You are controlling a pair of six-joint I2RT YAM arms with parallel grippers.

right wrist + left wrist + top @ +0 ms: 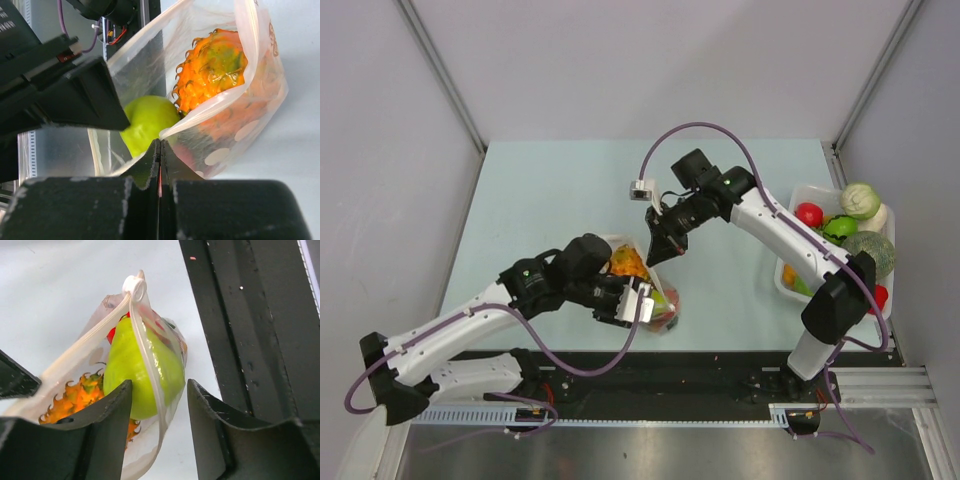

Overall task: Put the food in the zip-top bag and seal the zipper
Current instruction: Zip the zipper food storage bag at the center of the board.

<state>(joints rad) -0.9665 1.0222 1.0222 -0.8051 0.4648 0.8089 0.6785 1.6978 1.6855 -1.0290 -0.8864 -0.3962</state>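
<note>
The zip-top bag (667,303) lies between both arms at the table's near middle. Inside it show a green apple-like fruit (132,367), an orange ruffled piece (215,65) and something red (111,335). In the left wrist view the zipper (148,360) runs down the bag's mouth from a white slider (134,286). My left gripper (159,407) is open, its jaws straddling the zipper strip and the green fruit's lower end. My right gripper (160,145) is shut on the bag's (250,115) mouth edge, holding it up.
A white tray (786,272) at the right table edge holds more food: a red piece (809,213), a green one (840,227), a pale cabbage (860,198) and a green melon (872,250). The black rail (260,330) of the table's near edge runs close beside the bag.
</note>
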